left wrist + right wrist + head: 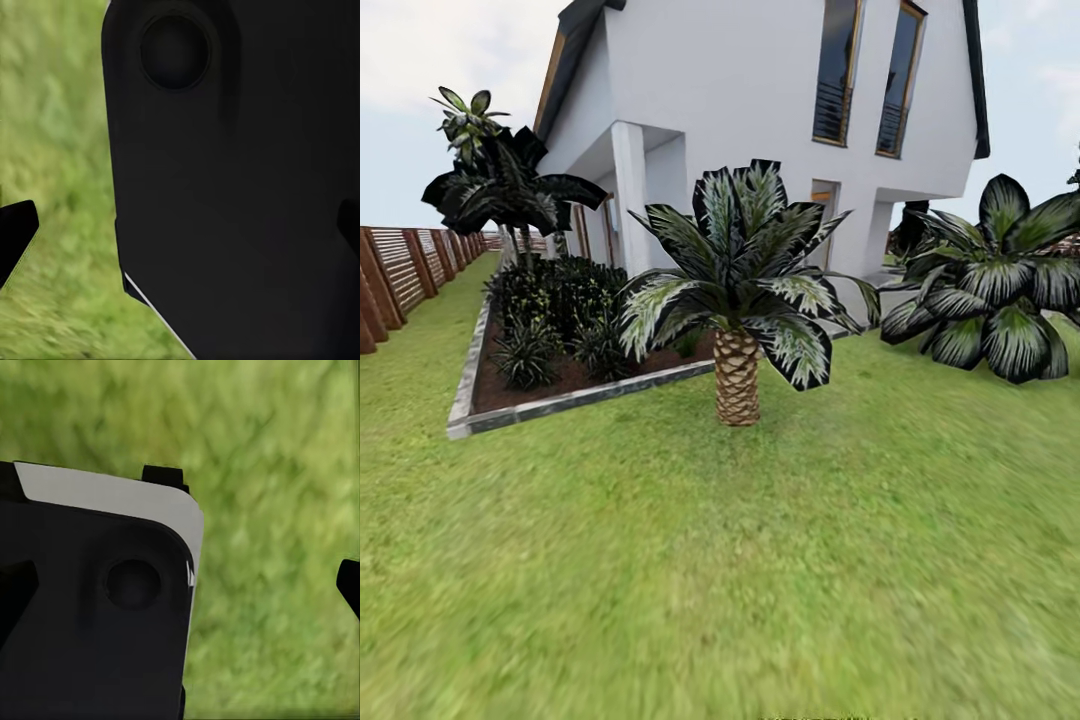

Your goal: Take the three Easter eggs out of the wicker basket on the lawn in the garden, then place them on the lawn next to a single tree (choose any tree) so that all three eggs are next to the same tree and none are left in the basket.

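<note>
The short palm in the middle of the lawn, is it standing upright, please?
Upright: the palm has its trunk rising straight from the lawn.

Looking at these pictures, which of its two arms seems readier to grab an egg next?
Neither, as far as these show: no egg or basket is in sight, just lawn and a short palm. Both wrist cameras look down at grass past dark robot parts, so it must drive on first.

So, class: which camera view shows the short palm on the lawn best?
The head view: the short palm stands whole at mid-picture, scaly trunk and striped fronds, on the lawn. Both wrist views give blurred grass behind dark robot parts.
</note>
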You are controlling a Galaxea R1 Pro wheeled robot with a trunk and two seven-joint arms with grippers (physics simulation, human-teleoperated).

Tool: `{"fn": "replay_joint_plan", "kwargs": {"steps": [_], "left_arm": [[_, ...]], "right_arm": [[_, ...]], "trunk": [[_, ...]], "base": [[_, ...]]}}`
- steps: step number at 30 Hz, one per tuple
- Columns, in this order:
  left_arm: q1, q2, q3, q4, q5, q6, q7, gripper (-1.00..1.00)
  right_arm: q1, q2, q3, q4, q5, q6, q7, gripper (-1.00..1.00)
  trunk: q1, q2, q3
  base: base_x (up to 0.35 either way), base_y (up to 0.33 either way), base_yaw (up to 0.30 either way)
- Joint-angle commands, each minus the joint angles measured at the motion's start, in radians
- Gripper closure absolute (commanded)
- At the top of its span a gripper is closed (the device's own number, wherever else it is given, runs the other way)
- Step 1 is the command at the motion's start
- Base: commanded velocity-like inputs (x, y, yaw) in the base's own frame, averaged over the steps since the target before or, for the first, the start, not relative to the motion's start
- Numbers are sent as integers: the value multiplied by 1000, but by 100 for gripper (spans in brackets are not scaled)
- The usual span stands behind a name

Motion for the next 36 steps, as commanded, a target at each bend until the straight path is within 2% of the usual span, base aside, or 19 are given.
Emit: {"fn": "replay_joint_plan", "kwargs": {"steps": [1, 12, 20, 36], "left_arm": [[1, 0, -1, -2, -1, -1, 1, -100], [1, -7, -1, -2, -4, -2, -5, -100], [0, 1, 0, -2, -2, -2, 1, -100], [1, -1, -1, 46, -4, -1, -5, -100]], "right_arm": [[-1, 0, 2, 1, 10, -2, 0, -100], [-1, 0, 1, 1, 10, -1, 0, -100], [-1, 1, 2, 1, 10, -1, 0, -100], [-1, 2, 3, 2, 12, -1, 0, -100]], "trunk": [[0, 0, -1], [0, 0, -1], [0, 0, -1], [0, 0, -1]], "base": [[0, 0, -270], [0, 0, -270], [0, 0, -270], [0, 0, -270]]}}
